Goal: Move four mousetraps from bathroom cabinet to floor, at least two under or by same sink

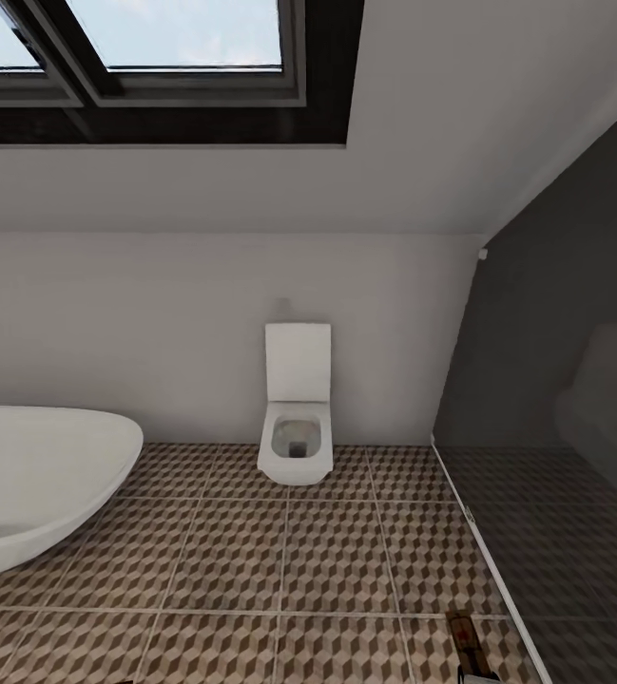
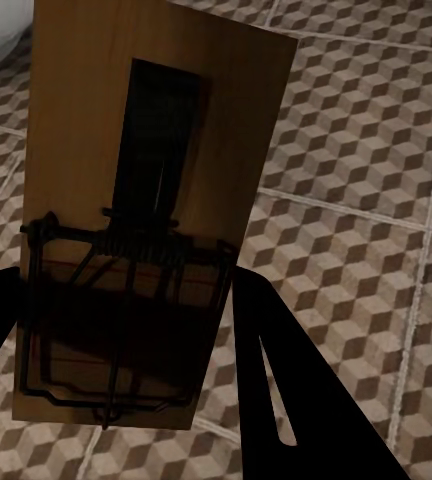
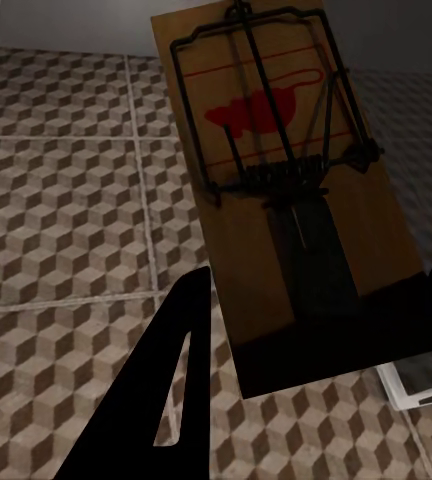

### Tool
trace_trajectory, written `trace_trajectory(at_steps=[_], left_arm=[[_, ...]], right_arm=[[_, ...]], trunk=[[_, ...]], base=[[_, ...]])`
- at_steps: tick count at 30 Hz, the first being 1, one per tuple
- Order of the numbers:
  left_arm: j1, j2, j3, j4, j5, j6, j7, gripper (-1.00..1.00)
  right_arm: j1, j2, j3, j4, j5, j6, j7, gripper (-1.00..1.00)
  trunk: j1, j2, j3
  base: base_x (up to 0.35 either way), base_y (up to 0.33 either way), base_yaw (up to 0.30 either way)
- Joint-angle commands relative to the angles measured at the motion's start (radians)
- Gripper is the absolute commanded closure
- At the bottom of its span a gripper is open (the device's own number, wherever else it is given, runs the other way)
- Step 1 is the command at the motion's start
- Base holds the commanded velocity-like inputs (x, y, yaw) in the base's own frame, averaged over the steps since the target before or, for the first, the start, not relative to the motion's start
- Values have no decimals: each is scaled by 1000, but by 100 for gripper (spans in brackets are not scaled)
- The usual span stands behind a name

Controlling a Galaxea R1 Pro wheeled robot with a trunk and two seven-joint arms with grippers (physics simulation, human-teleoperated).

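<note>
**Carrying two traps across the tiles, sink not reached**

Holding one mousetrap (image 2: 141, 215) in my left pincer (image 2: 126, 330), fingers dark on either side of the board's lower end, pinched on its edges. My right pincer (image 3: 306, 350) grips a second mousetrap (image 3: 281, 190), the one with the red mouse print under its wire bar. Both boards hang above the bathroom floor (image 1: 327, 551), the cube-patterned tiles, touching nothing below.

From the head camera I look over open tiles toward a white toilet (image 1: 297, 418) against the far wall, the bathtub (image 1: 32, 484) curving in at one side, a dark glass partition (image 1: 555, 427) at the other. At the lower edge of that view, just beside the partition's white base rail, the tip of a trap pokes in; I judge it to be the one in my right pincer.

My read: two traps are out and in hand, none is laid down that I can see. I judge the other two have yet to be fetched. Next comes finding the sink and setting these down beside it.
</note>
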Motion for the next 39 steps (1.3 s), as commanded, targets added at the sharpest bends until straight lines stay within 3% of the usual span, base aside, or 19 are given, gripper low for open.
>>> trace_trajectory(at_steps=[1, 9, 11, 13, 14, 16, 17, 20, 21, 23, 24, 26, 30, 31, 35, 39], left_arm=[[-1, -1, -6, 2, -9, -1, 15, 100], [-2, 1, -7, 0, -9, -1, 15, 100], [0, 5, -10, -1, -11, 32, 20, 100], [-1, 25, -9, -24, -12, 184, 19, 100], [-2, 31, -9, -37, -12, 225, 18, 100], [-10, 64, -8, -117, -13, 393, 18, 100], [-14, 75, -8, -144, -13, 432, 18, 100], [-66, 156, -6, -359, -14, 635, 34, 100], [-81, 170, -5, -394, -14, 668, 44, 100], [-159, 209, -1, -501, -14, 817, 118, 100], [-180, 214, 3, -520, -14, 855, 141, 100], [-264, 226, 41, -572, -15, 995, 219, 100], [-382, 232, 143, -620, -23, 1139, 269, 100], [-395, 233, 152, -624, -28, 1153, 273, 100], [-511, 234, 191, -645, -101, 1259, 285, 100], [-618, 223, 267, -660, -155, 1359, 290, 100]], right_arm=[[-1, -1, 8, 1, -4, -2, -7, 100], [-1, 2, 9, 1, -4, 0, -3, 100], [-1, 3, 8, -6, -1, 32, -3, 100], [-3, 4, 8, -40, 2, 134, -5, 100], [-4, 5, 8, -55, 2, 163, -5, 100], [-6, 5, 8, -141, 5, 296, -5, 100], [-6, 5, 8, -169, 5, 329, -4, 100], [-8, 6, 8, -352, 6, 513, -5, 100], [-9, 6, 8, -381, 6, 540, -5, 100], [-18, 10, 8, -485, 6, 647, -5, 100], [-22, 13, 8, -507, 6, 672, -5, 100], [-52, 27, 8, -570, 6, 755, -5, 100], [-139, 43, 8, -608, 3, 855, -5, 100], [-153, 45, 8, -610, 2, 872, -5, 100], [-258, 91, 9, -618, 1, 1010, -4, 100], [-308, 121, 8, -619, 1, 1056, -6, 100]], trunk=[[1, -2, -2], [1, -2, -2], [1, -2, -2], [1, -2, -2], [1, -2, -2], [1, -2, -2], [1, -2, -2], [1, -2, -2], [1, -2, -2], [1, -2, -2], [1, -2, -2], [1, -2, -2], [1, -2, -2], [1, -2, -2], [1, -2, -2], [1, -2, -2]], base=[[0, 0, 0], [0, 0, 0], [0, 0, 0], [0, 0, 0], [0, 0, 0], [0, 0, 0], [0, 0, 0], [0, 0, 0], [0, 0, 0], [0, 0, 0], [0, 0, 0], [0, 0, 0], [0, 0, 0], [0, 0, 0], [0, 0, 0], [0, 0, 0]])
